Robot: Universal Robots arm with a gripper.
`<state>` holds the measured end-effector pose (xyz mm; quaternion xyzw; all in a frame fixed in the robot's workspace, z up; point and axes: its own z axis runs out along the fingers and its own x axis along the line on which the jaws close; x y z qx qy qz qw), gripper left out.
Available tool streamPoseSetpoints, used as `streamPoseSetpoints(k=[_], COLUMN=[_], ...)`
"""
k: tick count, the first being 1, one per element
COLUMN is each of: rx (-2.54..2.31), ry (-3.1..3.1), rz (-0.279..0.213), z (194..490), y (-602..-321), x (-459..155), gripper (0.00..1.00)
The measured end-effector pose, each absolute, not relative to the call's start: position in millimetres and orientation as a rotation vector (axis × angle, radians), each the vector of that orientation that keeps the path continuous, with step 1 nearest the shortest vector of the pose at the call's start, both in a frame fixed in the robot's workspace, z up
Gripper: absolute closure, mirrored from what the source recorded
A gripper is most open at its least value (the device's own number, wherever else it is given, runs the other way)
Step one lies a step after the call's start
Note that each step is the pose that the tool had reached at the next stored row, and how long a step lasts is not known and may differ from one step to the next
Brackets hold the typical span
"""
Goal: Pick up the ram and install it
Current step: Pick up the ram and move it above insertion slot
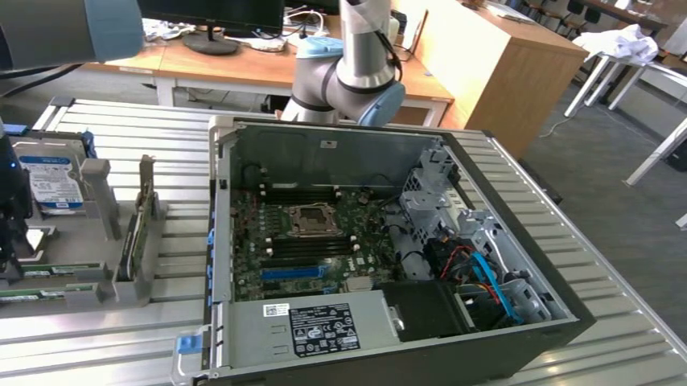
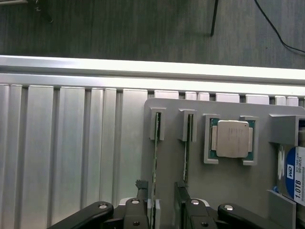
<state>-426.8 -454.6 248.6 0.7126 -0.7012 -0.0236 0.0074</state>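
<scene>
Two rams stand on edge in a grey holder (image 2: 224, 191). They are thin green sticks, one (image 2: 155, 162) farther from the CPU and one (image 2: 187, 157) closer to it. My gripper (image 2: 160, 188) is open just above the holder. One finger (image 2: 140, 187) is outside the farther ram and the other (image 2: 180, 187) sits between the two sticks, so the jaws straddle that ram without touching it. In the exterior view the rams are green strips (image 1: 43, 293) at the left edge, below the arm's dark wrist (image 1: 9, 201).
The holder also carries a silver CPU (image 2: 232, 138) and a hard drive (image 2: 294, 179), seen too as the hard drive (image 1: 51, 183). An open computer case (image 1: 220, 241) lies on the ribbed metal table (image 1: 129, 129); its motherboard (image 1: 311, 233) has dark slots and a blue slot (image 1: 292, 273).
</scene>
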Motion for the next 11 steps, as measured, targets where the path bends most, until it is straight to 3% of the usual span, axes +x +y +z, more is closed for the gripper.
streamPoseSetpoints(k=[11], rx=[2.228], ry=[-2.192], rz=[-0.074], z=[241.6], y=[-457.4], x=[-426.7], gripper=[0.64])
